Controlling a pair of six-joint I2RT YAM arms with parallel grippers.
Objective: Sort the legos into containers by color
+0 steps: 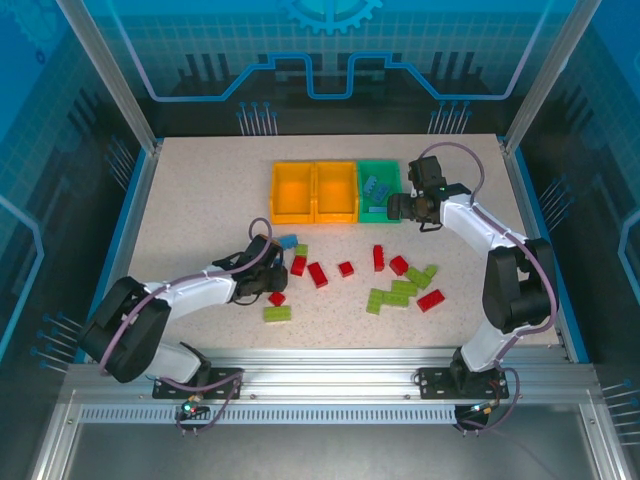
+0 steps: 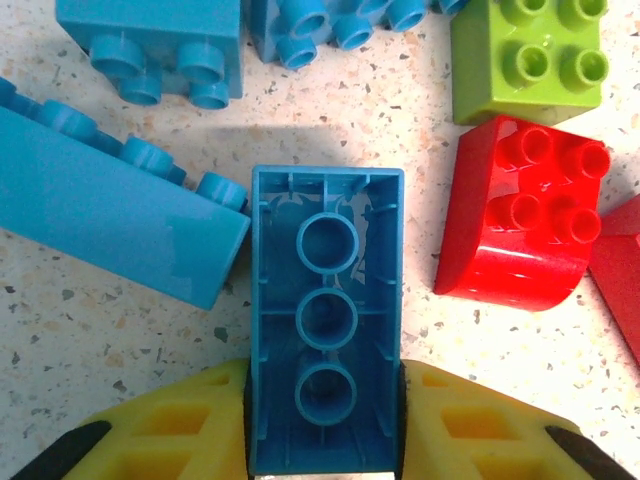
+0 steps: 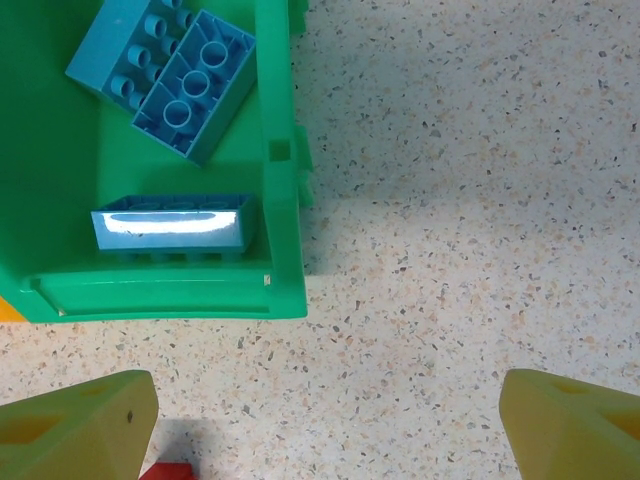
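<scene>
1. The light blue brick [image 2: 325,320] is clamped across its long sides by the left gripper [image 2: 325,425], apparently for carrying to the green bin [image 3: 285,200], where blue bricks [image 3: 165,75] are gathered.
2. It is held well apart from that bin, to its near left, with the hollow underside upward and the long axis straight out from the gripper.
3. The right gripper [image 3: 330,420] is held open and empty, just beside the bin.

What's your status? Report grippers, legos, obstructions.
Left gripper shut on upturned blue lego. Right gripper open, beside green bin holding blue legos. Red lego and long blue lego crowd the held one.
</scene>
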